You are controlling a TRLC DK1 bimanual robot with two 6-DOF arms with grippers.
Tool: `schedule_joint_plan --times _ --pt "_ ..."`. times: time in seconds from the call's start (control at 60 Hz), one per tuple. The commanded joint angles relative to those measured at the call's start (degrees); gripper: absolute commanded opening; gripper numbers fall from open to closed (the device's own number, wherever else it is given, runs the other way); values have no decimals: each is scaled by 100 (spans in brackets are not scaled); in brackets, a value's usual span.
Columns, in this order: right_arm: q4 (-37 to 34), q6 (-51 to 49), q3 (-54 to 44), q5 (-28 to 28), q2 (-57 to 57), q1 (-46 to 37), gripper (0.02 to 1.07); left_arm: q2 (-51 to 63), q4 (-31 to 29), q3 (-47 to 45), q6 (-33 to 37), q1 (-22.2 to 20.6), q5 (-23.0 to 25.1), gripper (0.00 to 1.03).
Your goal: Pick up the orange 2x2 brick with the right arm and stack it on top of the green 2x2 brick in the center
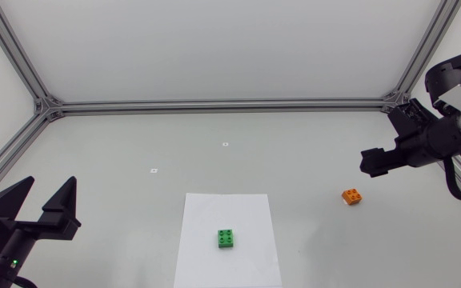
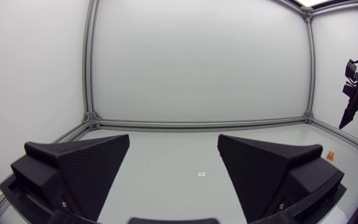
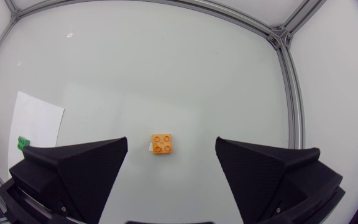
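The small orange 2x2 plastic brick (image 1: 353, 196), lying well right of the green 2x2 brick (image 1: 226, 238), looks light, rigid and probably slick, so the wide-open right claw (image 1: 372, 162) should pinch its flat sides.

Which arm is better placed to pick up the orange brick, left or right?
Right. The right gripper, open, hangs near the orange brick, which lies just ahead of it in its wrist view. The left gripper is far away.

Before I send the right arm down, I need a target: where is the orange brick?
The orange brick lies on the right of the table in the head view, right of the paper holding the green brick, below the open right gripper.
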Motion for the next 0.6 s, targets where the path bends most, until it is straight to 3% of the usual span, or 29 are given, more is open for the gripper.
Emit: schedule_joint_plan --times 0.0,0.583 --pt "87 -232 -136 14 320 -33 102 -32 -65 -235 33 13 16 99" --pt "588 -56 -65 172 2227 11 96 -32 -65 -235 33 13 16 99"
